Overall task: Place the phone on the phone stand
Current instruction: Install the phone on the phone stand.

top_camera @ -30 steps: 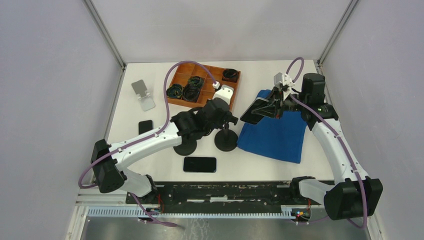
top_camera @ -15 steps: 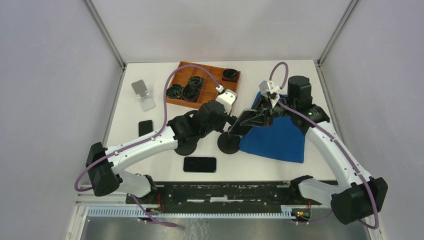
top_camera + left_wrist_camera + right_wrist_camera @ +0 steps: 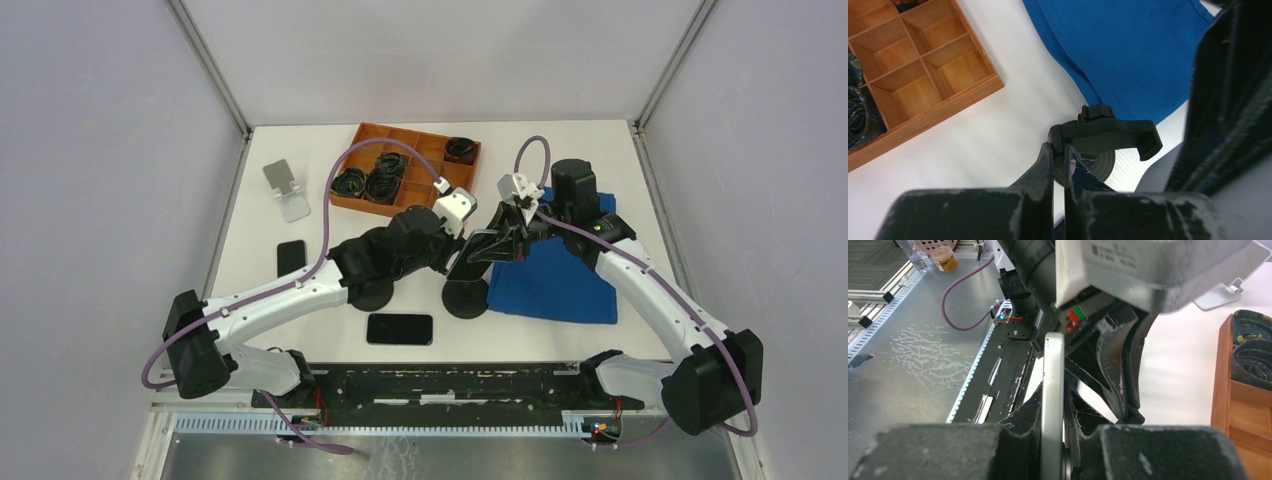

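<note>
My right gripper clenched across faces of phone, slab held edge-on in air, close over phone stand. My left gripper closed, tips against cradle's end; whether pinching it, cannot tell. My read: phone rigid, slick glass, some heft, breakable. Best hold flat on faces near one end, side edges free for cradle arms.

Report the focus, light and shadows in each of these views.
Top external: even, soft light, sharp throughout, faint shadows on the table. Left wrist: wooden tray, blue cloth and phone stand crisp; the near right side is dark and blurred. Right wrist: the phone edge is clear, the white housing above it slightly soft.
</note>
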Tool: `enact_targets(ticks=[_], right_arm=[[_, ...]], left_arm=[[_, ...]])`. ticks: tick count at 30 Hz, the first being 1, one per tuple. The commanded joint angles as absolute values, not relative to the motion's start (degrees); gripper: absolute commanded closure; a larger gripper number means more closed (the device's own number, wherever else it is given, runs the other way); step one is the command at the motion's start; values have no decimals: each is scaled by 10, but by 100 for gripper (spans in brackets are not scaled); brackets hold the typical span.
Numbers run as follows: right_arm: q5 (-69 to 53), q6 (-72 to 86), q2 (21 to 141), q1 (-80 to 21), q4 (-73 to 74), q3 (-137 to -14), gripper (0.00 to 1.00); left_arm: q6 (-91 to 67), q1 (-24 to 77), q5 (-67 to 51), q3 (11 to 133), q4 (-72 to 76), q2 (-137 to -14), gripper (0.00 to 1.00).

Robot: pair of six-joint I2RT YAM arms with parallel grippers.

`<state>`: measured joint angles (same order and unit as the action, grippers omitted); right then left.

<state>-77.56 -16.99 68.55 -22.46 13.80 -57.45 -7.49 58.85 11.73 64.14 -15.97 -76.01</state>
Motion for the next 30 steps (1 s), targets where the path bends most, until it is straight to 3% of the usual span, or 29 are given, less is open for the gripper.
enact_targets(ticks=[1, 30], right_arm=[[-796, -206, 690, -239, 106, -568, 100], [-768, -291, 707, -227, 143, -550, 100]], left_arm=[[-75, 592, 69, 642, -88, -730, 98], [-86, 591, 53, 614, -70, -718, 98]])
